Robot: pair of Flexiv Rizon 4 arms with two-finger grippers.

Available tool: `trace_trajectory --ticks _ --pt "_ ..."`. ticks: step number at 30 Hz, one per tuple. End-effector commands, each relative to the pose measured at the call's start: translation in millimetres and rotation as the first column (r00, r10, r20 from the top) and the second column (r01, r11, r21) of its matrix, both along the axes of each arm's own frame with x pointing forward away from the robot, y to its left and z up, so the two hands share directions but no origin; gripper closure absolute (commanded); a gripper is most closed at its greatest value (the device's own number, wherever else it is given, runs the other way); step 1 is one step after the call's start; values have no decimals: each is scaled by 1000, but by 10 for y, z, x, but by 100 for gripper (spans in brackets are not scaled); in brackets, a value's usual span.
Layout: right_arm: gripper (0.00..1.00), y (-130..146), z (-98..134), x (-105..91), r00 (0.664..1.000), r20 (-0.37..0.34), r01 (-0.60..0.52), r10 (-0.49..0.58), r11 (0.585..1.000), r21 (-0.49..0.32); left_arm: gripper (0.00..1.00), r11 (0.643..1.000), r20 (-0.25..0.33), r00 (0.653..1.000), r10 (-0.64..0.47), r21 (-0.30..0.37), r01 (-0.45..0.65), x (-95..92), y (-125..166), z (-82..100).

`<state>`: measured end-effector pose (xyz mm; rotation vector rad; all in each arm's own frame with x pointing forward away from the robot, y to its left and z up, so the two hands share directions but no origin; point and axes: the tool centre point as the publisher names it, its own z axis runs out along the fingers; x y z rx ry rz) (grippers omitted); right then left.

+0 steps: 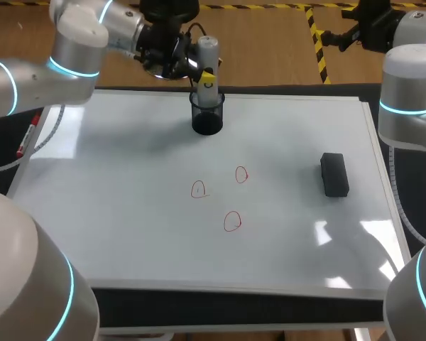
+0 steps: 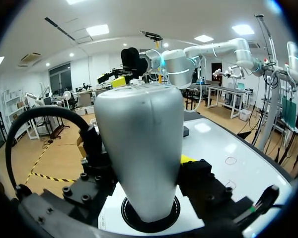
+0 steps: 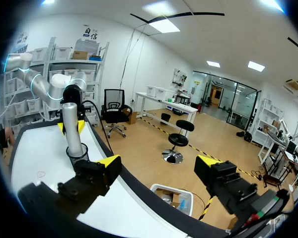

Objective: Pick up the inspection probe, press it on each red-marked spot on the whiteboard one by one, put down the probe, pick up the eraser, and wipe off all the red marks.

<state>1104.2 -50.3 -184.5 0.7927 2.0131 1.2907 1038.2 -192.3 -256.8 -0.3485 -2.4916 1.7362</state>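
Observation:
The silver inspection probe [image 1: 207, 53] stands upright in a black cup [image 1: 207, 117] at the whiteboard's [image 1: 128, 213] far middle. My left gripper [image 1: 206, 74] is shut on the probe [image 2: 139, 148] above the cup's rim [image 2: 126, 218], its fingers pressing from both sides. Three red circles [image 1: 199, 190] [image 1: 241, 174] [image 1: 232, 222] are drawn mid-board. The black eraser [image 1: 334, 174] lies to their right. My right gripper [image 3: 159, 163] hangs open and empty past the board's far right corner [image 1: 355, 32].
A red-capped marker [image 1: 27, 138] lies off the board's left edge. The board's raised frame [image 1: 373, 128] runs along its right side. Bare white surface stretches across the left and near parts of the board.

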Motion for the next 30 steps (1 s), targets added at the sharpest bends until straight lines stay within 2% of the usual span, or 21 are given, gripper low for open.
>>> trace_trajectory --ticks 1,17,30 --pt "0 0 0 0 1000 0 0 0 1000 0 100 1000 21 1000 19 8 -19 -88 -8 82" --pt "0 0 0 0 1000 0 0 0 1000 0 100 1000 41 999 29 8 -30 -77 30 120" --pt "0 0 0 0 1000 0 0 0 1000 0 100 1000 29 999 31 -3 -31 -76 53 277"
